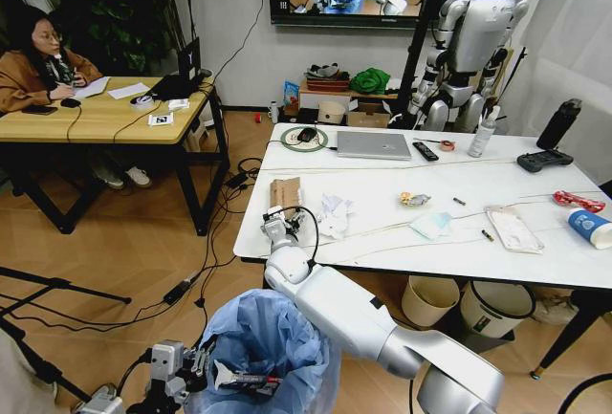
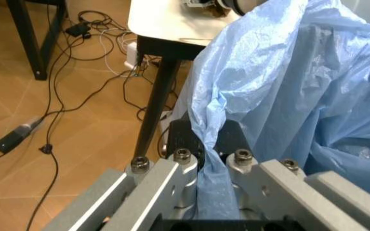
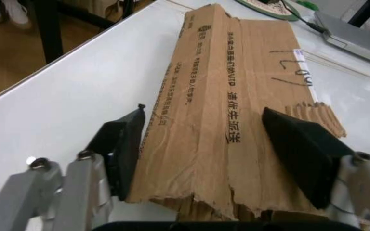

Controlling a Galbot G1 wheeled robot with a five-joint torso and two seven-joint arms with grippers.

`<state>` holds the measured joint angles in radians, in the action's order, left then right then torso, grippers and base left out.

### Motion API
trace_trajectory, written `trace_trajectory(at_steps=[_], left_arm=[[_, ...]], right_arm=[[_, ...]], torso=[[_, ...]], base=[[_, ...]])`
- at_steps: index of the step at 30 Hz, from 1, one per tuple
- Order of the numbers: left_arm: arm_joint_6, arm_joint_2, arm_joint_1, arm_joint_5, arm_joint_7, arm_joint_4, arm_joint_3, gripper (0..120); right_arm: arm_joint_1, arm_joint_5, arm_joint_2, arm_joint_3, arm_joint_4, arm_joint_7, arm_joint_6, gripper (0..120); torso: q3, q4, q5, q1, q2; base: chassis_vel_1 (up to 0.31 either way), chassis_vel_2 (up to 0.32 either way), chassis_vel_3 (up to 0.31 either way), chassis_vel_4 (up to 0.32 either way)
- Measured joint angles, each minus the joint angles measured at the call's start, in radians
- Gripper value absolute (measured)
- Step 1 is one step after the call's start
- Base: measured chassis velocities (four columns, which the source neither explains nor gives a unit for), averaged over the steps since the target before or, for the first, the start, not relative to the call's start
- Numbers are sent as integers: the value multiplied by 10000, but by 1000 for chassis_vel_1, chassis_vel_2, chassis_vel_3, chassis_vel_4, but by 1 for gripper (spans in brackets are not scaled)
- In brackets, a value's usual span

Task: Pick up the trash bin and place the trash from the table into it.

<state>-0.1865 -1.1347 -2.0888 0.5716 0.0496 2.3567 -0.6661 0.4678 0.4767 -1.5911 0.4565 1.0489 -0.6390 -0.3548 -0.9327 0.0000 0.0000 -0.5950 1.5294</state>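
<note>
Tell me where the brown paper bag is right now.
In the head view the brown paper bag lies flat near the table's left front corner, left of the white tissues, with the open right claw straddling its near end.

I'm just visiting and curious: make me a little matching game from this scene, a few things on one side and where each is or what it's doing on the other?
Things:
1. left end effector
2. right end effector
3. laptop
4. paper cup

States:
A. lying on its side at the table's far right
B. closed, at the table's back
C. open around the brown paper bag
D. clamped on the trash bin's blue liner

Pairs: 1-D, 2-C, 3-B, 4-A
</note>
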Motion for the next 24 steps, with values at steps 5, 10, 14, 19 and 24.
trace_trajectory(at_steps=[5,10,14,19,24], left_arm=[[4,-10,-34,-6,3,19,-19,0],[9,-12,-39,-13,7,30,-18,0],[11,-12,-32,-23,8,31,-7,0],[11,-7,-27,-24,9,40,0,0],[13,1,-23,-19,9,43,2,0]], right_arm=[[-2,7,9,21,-49,65,101,53],[-4,30,40,34,-53,99,153,36],[-2,70,77,38,-26,116,192,18],[-1,145,99,54,13,125,205,2],[-7,188,116,75,44,128,208,0]], torso=[[0,0,0,0,0],[0,0,0,0,0],[0,0,-1,0,0],[0,0,-1,0,0],[0,0,0,0,0]], base=[[0,0,0,0],[0,0,0,0],[0,0,0,0],[0,0,0,0],[0,0,0,0]])
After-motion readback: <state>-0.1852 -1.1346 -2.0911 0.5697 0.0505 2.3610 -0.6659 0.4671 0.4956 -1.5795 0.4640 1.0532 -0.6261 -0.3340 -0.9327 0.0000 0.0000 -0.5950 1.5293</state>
